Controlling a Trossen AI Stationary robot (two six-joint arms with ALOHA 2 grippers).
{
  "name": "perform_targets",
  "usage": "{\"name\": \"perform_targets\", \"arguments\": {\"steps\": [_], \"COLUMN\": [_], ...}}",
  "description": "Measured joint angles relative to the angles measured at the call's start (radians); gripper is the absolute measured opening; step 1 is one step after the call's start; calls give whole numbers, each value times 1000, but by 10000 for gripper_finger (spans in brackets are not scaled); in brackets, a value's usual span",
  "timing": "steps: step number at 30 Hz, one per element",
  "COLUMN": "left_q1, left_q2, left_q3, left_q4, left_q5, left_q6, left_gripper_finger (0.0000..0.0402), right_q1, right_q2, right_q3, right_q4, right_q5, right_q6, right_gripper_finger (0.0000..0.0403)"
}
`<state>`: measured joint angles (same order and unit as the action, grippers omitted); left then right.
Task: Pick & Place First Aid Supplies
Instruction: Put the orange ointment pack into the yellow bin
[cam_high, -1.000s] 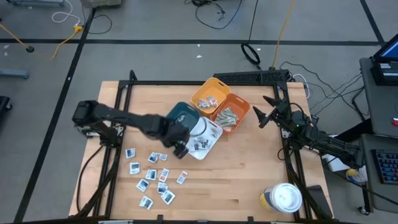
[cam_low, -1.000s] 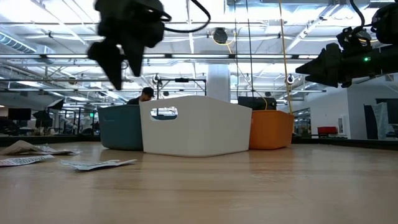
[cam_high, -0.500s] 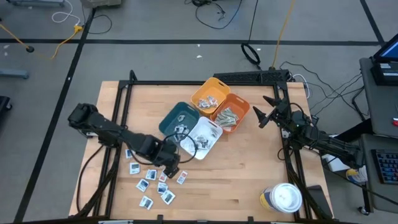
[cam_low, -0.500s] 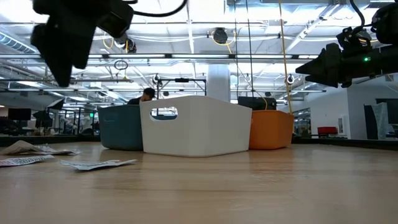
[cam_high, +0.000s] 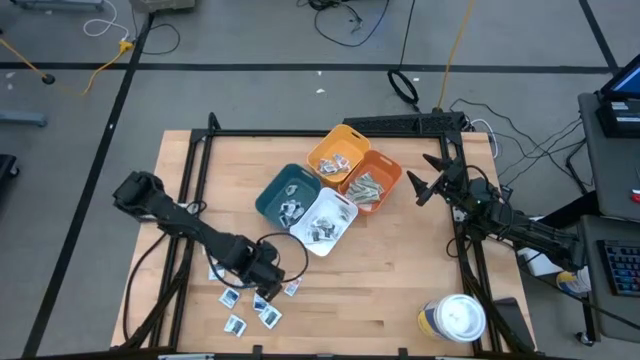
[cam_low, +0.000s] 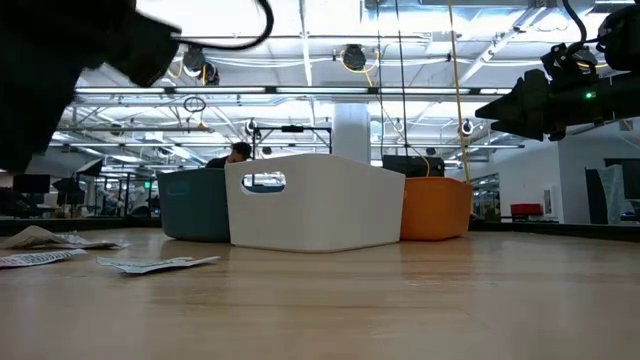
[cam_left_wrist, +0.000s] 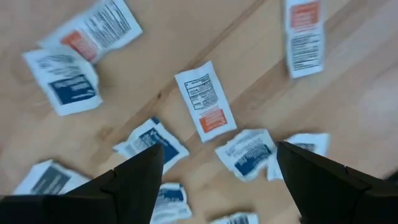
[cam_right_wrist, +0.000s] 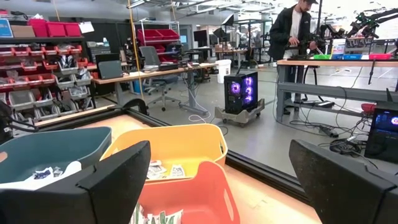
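Wooden surface (cam_high: 400, 290) seen from above, with four small bins clustered near its middle: teal bin (cam_high: 284, 192), white bin (cam_high: 326, 220), orange bin (cam_high: 371, 181) and yellow bin (cam_high: 338, 153), each holding a few tiny packets too small to read. Loose first aid packets (cam_high: 243, 308) lie scattered on the wood toward the front left. The left tool (cam_high: 268, 283) hangs over this scatter, its fingers spread with nothing between them; the arm covers several packets. From its wrist, one white packet with a red mark (cam_left_wrist: 204, 99) lies between the finger tips, others are cut off at the edges. The right tool (cam_high: 418, 188) waits spread at the right edge beside the orange bin. A white-lidded tub (cam_high: 456, 318) stands front right.
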<state>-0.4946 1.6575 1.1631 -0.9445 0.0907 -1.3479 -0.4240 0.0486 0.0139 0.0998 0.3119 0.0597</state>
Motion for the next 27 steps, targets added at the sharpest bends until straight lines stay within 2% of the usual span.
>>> {"name": "perform_targets", "arguments": {"steps": [8, 19, 22, 27], "left_q1": [-13, -15, -15, -11], "left_q2": [97, 197, 198, 200], "left_q3": [-58, -53, -54, -55], "left_q4": [75, 93, 96, 129], "left_q5": [-3, -104, -101, -91], "left_q6": [-23, 3, 26, 49], "left_gripper_finger": [319, 311, 280, 191], "right_q1": [0, 0, 0, 0], "right_q2": [0, 0, 0, 0], "right_q3": [0, 0, 0, 0], "right_q4": [0, 0, 0, 0], "right_q5": [0, 0, 0, 0], "right_q6": [0, 0, 0, 0], "right_gripper_finger": [377, 377, 377, 377]}}
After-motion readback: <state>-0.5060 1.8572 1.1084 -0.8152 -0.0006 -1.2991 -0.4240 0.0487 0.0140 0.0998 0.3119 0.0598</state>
